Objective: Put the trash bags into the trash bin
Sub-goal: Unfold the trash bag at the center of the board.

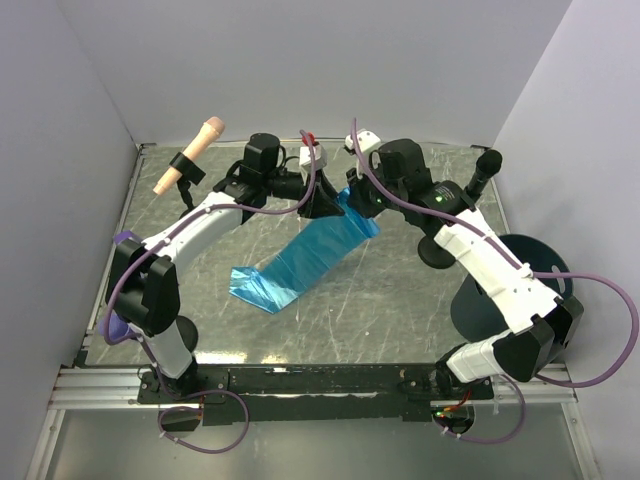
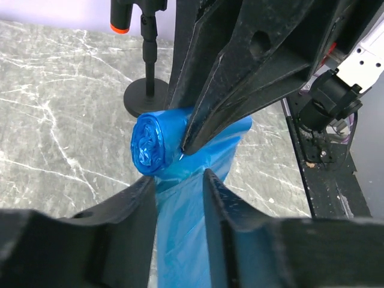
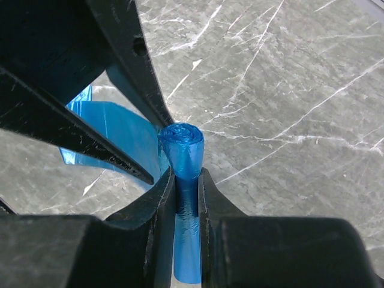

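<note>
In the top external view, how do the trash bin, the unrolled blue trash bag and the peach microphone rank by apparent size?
1. trash bin: widest outline, though the right arm covers part of it.
2. blue trash bag: long but narrow, so not far behind the bin.
3. peach microphone: clearly smallest.

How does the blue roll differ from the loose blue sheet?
The roll is a small, tight cylinder; the sheet is long and flat. The right pincer clamps the roll, while the sheet's lower end lies on the table. Both are the same bright-blue film, joined.
</note>
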You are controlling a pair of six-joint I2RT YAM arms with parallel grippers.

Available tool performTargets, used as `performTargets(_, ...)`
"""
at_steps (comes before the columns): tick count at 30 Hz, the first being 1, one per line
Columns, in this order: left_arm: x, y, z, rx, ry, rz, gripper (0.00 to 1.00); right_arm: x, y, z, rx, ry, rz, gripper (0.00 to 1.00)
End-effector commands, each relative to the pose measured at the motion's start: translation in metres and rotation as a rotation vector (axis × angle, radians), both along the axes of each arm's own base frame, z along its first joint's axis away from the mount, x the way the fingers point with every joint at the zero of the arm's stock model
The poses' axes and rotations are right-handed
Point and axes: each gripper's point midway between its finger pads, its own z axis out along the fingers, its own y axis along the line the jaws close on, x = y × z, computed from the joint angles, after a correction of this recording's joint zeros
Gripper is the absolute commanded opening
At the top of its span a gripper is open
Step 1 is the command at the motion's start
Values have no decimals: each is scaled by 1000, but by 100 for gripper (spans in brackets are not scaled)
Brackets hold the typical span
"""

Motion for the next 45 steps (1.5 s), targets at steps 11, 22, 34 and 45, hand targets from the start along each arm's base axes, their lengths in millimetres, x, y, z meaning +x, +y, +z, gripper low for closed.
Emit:
performTargets(11,1,1,-10,11,12,12,47,1,0,37,59,-91,23,0)
performTargets(22,1,-6,-11,-20,34,-34,27,0,-7,39,26,-118,23,0)
performTargets(34,0,-7,-11,-20,20,-54,1,13,-8,40,36,-118,-29,0)
performTargets(45,-10,-2,-6,142,-356,-117,1,62,-36,-17,128,192,-309,0)
